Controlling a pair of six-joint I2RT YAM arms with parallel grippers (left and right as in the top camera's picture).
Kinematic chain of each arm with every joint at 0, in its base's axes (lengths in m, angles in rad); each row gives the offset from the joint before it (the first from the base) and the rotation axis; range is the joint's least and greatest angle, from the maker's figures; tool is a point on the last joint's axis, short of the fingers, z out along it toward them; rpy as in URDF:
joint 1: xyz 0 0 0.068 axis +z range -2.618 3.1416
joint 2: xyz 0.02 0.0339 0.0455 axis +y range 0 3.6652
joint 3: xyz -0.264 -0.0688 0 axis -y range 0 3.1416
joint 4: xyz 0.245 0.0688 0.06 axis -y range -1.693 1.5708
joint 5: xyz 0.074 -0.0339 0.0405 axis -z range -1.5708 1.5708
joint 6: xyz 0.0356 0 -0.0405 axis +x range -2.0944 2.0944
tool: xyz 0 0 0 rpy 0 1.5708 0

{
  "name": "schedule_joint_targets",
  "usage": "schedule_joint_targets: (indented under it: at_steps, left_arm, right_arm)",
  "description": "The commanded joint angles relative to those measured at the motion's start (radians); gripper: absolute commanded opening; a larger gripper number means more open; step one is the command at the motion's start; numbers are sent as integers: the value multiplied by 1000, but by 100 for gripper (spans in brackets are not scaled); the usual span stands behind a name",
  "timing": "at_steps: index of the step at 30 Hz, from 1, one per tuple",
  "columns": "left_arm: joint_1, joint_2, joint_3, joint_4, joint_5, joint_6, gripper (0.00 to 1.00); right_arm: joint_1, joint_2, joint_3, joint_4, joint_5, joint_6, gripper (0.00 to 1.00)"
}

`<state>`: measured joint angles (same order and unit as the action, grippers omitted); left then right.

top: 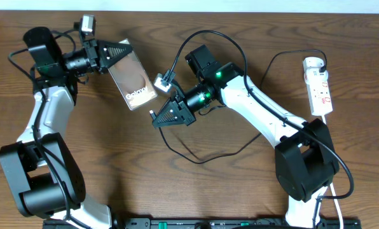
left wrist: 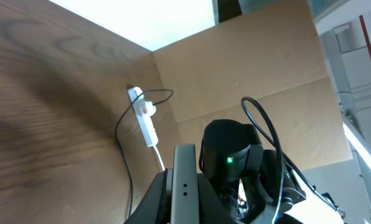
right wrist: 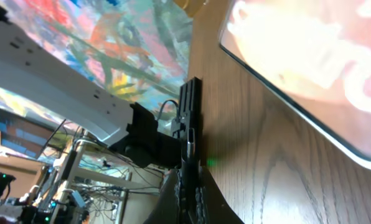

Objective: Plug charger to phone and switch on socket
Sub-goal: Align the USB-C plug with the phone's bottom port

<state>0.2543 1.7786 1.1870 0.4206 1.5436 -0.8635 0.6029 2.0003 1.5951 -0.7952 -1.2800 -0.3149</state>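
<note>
Overhead, the phone (top: 133,79) is held slanted above the centre-left of the table (top: 227,191), its far end clamped in the left gripper (top: 121,49). The right gripper (top: 155,116), apparently pinched on the charger (top: 199,162) tip, hovers just beside the phone's near end. A slight misalignment could scrape the plug past the port or push the phone askew, and slack cable looping near the right arm could snag. The socket (top: 318,86) sits well apart at far right. From the left wrist, the socket (left wrist: 145,118) shows beyond the right arm's motor (left wrist: 232,149). From the right wrist, closed fingers (right wrist: 188,124) point alongside the phone's glossy screen.
</note>
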Motion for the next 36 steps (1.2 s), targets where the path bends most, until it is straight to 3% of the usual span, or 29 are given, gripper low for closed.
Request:
schedule_joint_targets:
  at_steps: [1, 9, 24, 36]
  left_arm:
    - [5, -6, 6, 9, 29, -10, 7]
    - [11, -6, 6, 9, 29, -9, 7]
    - [11, -6, 6, 13, 30, 3, 7]
    - [8, -6, 6, 11, 30, 2, 8]
  right_arm:
    - [5, 4, 11, 3, -99, -88, 1]
    - [0, 117, 11, 60, -283, -104, 1]
    - [4, 140, 11, 117, -282, -89, 1]
    - [4, 140, 11, 288, -282, 61, 1]
